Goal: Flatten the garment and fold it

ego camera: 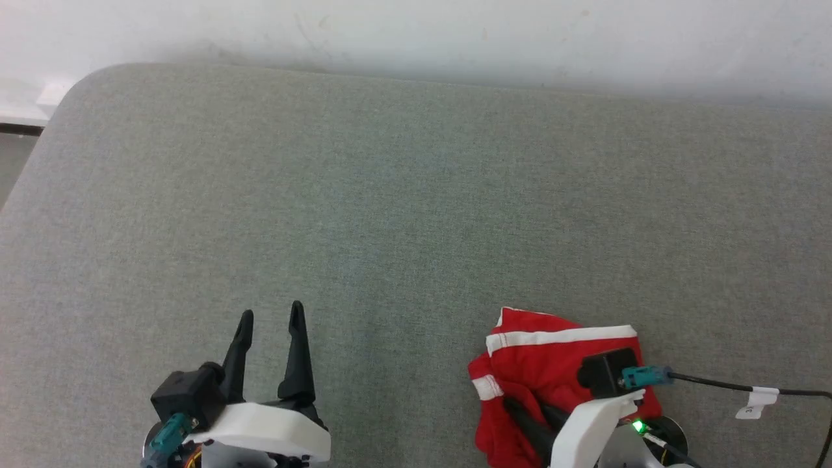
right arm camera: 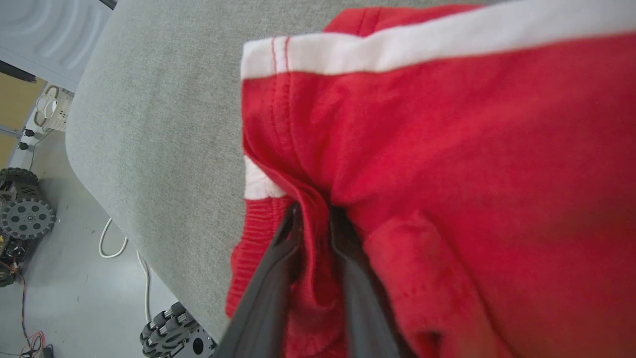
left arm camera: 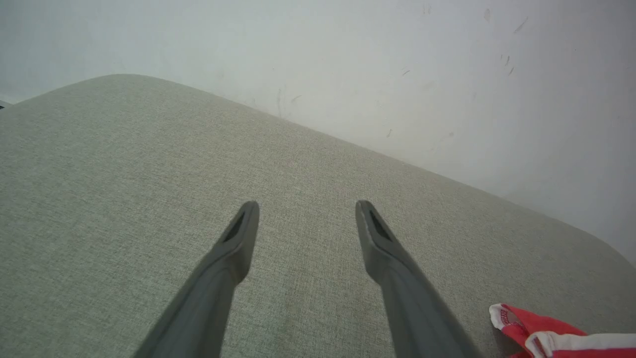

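Observation:
The garment [ego camera: 539, 364] is a bunched red heap with white stripes near the front right of the grey cloth-covered table [ego camera: 416, 195]. My right gripper [ego camera: 530, 416] reaches into it from below. In the right wrist view the two dark fingers [right arm camera: 278, 268] pinch a fold of the garment [right arm camera: 447, 149] between them, and the right gripper [right arm camera: 314, 211] has its tips buried in the fabric. My left gripper [ego camera: 271, 312] stands open over bare table at the front left, holding nothing. From the left wrist, the left gripper [left arm camera: 308, 206] has spread fingers, with a corner of the garment [left arm camera: 546, 338] at lower right.
A pale wall [ego camera: 416, 32] runs along the table's far edge. A black cable [ego camera: 734, 387] with a white tag trails right from my right wrist. Beyond the table's near edge lie floor, loose cables [right arm camera: 114, 243] and wheeled gear [right arm camera: 25, 219].

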Controlling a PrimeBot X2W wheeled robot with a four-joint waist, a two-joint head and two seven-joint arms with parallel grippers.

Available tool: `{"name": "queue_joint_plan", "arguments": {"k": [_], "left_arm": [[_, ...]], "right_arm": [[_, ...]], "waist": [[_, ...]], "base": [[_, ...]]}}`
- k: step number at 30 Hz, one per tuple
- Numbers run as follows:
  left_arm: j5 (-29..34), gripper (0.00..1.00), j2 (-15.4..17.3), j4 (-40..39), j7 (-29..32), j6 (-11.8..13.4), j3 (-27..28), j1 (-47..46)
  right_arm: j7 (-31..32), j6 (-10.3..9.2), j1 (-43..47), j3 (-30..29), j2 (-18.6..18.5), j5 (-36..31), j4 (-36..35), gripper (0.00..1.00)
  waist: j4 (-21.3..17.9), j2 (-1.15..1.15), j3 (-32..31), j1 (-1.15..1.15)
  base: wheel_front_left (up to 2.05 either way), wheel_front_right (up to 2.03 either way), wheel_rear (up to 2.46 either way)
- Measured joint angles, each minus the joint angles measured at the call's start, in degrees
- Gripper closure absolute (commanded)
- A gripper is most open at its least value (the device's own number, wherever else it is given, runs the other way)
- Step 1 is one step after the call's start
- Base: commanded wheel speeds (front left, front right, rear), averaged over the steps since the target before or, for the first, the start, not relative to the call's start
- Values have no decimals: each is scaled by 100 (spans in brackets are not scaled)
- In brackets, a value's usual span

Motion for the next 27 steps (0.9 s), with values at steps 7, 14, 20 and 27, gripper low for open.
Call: {"name": "queue_joint_plan", "arguments": {"k": [7, 14, 20, 27], "left_arm": [[-46, 0, -11, 71, -16, -44, 0, 7], [-86, 0, 10, 67, -10, -44, -10, 70], [-93, 0, 44, 18, 12, -44, -53, 81], [-92, 0, 96, -10, 19, -44, -71, 83]], "right_arm": [[381, -1, -11, 385, -10, 103, -212, 0], [910, -1, 181, 374, 4, 299, -1377, 0], [690, -1, 396, -666, -3, -181, -2236, 0], [660, -1, 743, -1390, -21, -842, -2147, 0]], "waist": [[-127, 0, -152, 0], [-324, 0, -368, -1], [-443, 0, -455, -1], [-422, 0, -348, 0]], "base": [[0, 0, 0], [0, 0, 0], [0, 0, 0], [0, 0, 0]]}}
